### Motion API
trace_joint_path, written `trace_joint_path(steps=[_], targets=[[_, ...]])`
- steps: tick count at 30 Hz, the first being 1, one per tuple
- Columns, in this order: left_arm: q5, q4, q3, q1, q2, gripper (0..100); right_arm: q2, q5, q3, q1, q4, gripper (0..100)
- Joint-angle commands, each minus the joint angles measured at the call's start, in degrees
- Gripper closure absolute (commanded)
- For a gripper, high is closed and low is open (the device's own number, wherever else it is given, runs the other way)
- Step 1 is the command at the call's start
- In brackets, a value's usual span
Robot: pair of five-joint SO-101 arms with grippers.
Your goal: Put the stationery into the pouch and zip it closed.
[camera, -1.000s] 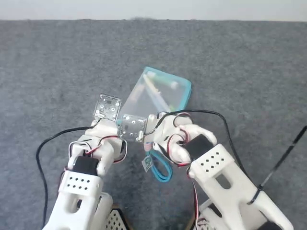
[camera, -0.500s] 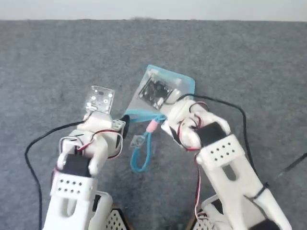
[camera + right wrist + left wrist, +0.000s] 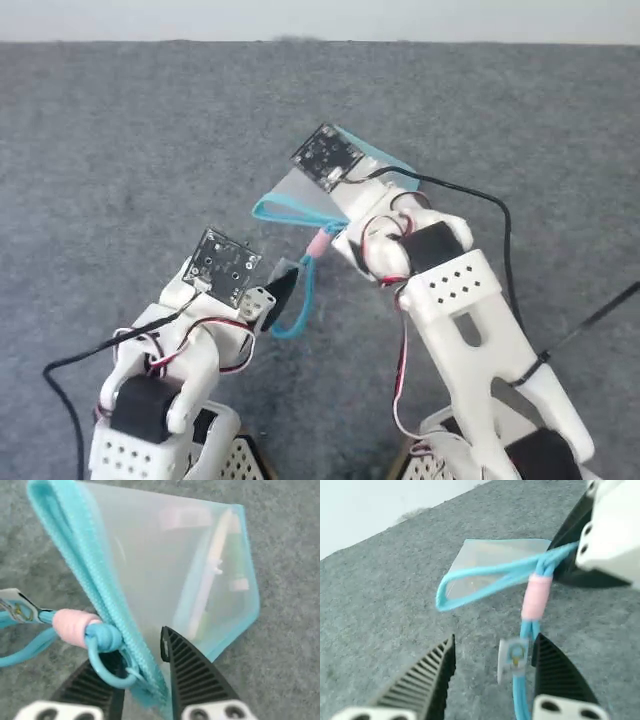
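The pouch (image 3: pixel 288 192) is off flat now. A second ago it lay on the grey desk (image 3: pixel 120 140) with both arms crowded at its near edge. Now one end is tipped up and the rest trails toward the far side. The stationery (image 3: pixel 212 565) sits inside, but the zipper (image 3: pixel 85 565) looks open as far as I can see, so I'd guess the zipping is still to be done.

The right gripper (image 3: pixel 140 665) is clamped on the zipper end, right by the pull ring and pink bead (image 3: pixel 75 625). The left gripper (image 3: pixel 495 640) has backed off toward its base. Its fingers are spread wide and grip nothing. The blue strap (image 3: pixel 522 645) and its little tag (image 3: pixel 512 655) just hang between them, close beside one finger. Can't tell if they touch.
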Motion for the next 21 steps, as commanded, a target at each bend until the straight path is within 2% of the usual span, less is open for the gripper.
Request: trace_joint_path(steps=[1, 7, 10, 16, 21], targets=[[-0.7, -0.7, -1.7, 0.8, 0.0, 76, -1.9, -1.8, -3.3, -3.7, 2.4, 99.2], [-0.8, -2.7, 0.8, 5.5, 0.2, 74, -7.3, -3.4, -3.2, -4.3, 5.5, 99.2], [-0.8, -5.6, 3.2, 4.9, 0.2, 74, -9.0, -3.5, -3.2, -4.8, 7.0, 99.1], [-0.5, -7.2, 4.0, 4.8, 0.3, 74, -9.5, -4.5, -2.7, -11.7, 9.2, 99.1], [-0.4, -7.9, 4.7, 4.6, 0.3, 75, -9.8, -4.7, -1.3, -12.3, 8.7, 99.1]])
